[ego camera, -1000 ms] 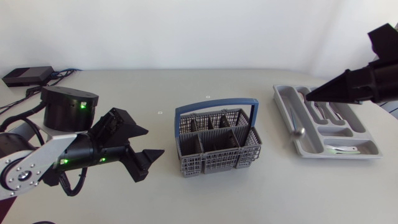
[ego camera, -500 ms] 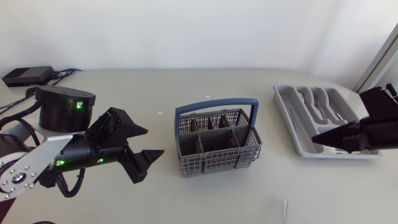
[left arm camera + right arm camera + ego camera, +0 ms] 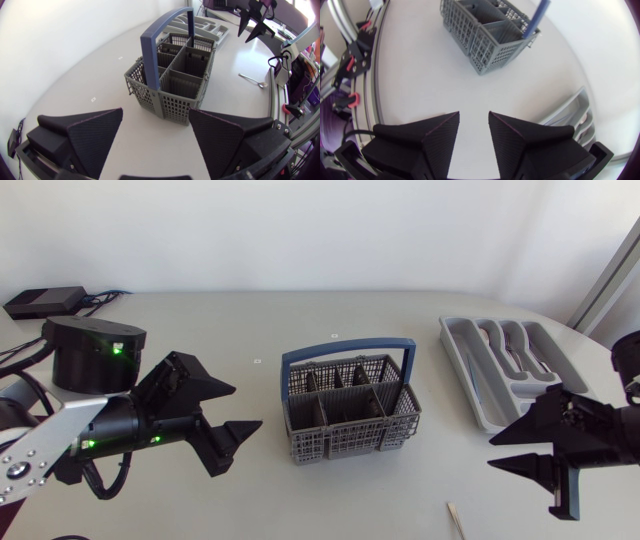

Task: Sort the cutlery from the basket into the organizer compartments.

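Note:
The grey cutlery basket [image 3: 345,418] with its blue handle stands mid-table; no cutlery shows in its compartments [image 3: 185,65]. At the right rear lies the grey organizer [image 3: 480,412], with several pieces of cutlery in its slots. My left gripper [image 3: 238,408] is open, level with the basket on its left and pointing at it [image 3: 155,114]. My right gripper [image 3: 496,451] is open and empty, in front of the organizer and right of the basket [image 3: 474,125]. A spoon [image 3: 252,80] lies loose on the table to the front right of the basket.
A pale slim object [image 3: 455,518] lies near the table's front edge, left of my right gripper. A black box [image 3: 45,301] with cables sits at the back left corner. My left arm's round joint sits behind its gripper.
My right arm swung from above the organizer down to the table's front right, and its fingers went from shut to open. The left arm barely moved.

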